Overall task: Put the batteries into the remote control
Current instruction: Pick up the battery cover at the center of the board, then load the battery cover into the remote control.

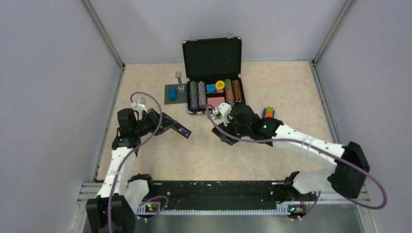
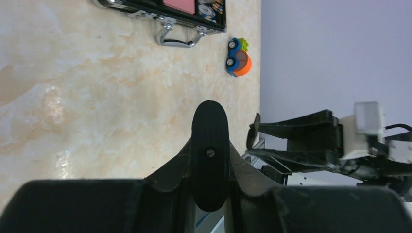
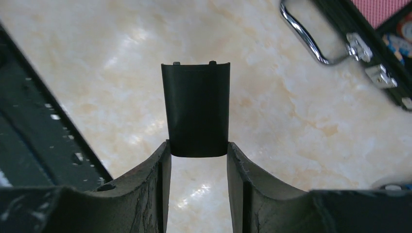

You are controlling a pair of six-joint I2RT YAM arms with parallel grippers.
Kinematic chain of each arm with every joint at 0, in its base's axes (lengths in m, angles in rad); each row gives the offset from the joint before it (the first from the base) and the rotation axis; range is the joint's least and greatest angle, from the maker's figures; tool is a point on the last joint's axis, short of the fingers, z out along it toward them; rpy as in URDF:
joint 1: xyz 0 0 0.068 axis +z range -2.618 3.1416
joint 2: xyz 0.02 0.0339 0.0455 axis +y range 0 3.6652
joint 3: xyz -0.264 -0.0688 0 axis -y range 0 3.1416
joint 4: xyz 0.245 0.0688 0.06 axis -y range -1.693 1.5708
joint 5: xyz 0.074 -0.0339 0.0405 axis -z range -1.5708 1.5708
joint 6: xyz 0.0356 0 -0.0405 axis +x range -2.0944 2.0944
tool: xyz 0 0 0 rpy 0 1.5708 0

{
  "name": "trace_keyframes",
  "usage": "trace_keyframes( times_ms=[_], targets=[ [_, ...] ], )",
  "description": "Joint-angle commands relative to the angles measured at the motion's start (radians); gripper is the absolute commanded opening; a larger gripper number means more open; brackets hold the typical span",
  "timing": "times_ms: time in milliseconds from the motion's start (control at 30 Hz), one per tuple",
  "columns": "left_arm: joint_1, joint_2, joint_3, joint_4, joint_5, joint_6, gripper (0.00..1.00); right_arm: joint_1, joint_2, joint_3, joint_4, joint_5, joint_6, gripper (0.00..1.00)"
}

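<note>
No text, brand, number or sign can be read anywhere; the only hint of print is a dark mark on the yellow disc inside the open black case, too small to make out.

In the left wrist view we catch the remote end-on only, buttons hidden; from above the right gripper hides the cover; the case runs off-frame in both wrist views.

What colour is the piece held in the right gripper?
The cover piece is plain matte black, no pattern; clearest in the right wrist view.
</note>
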State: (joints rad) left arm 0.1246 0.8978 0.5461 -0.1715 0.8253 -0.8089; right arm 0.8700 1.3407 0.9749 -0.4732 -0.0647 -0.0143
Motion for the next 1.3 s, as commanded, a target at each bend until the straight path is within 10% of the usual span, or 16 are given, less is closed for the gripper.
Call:
trace_keyframes(
  times_ms=[0,300,1267],
  targets=[
    [-0.058,-0.001,0.020,0.137,0.099,0.027,0.00,0.104,-0.118,-0.020,0.107,-0.077,0.008,0.27],
    [-0.306,-0.061,0.083,0.072,-0.059,0.154,0.00,0.261,-0.127,0.067,0.118,0.010,0.069,0.27],
    [-0.348,-0.210,0.021,0.180,-0.101,0.173,0.00,0.326,0.080,0.278,0.044,0.201,0.116,0.27]
  ],
)
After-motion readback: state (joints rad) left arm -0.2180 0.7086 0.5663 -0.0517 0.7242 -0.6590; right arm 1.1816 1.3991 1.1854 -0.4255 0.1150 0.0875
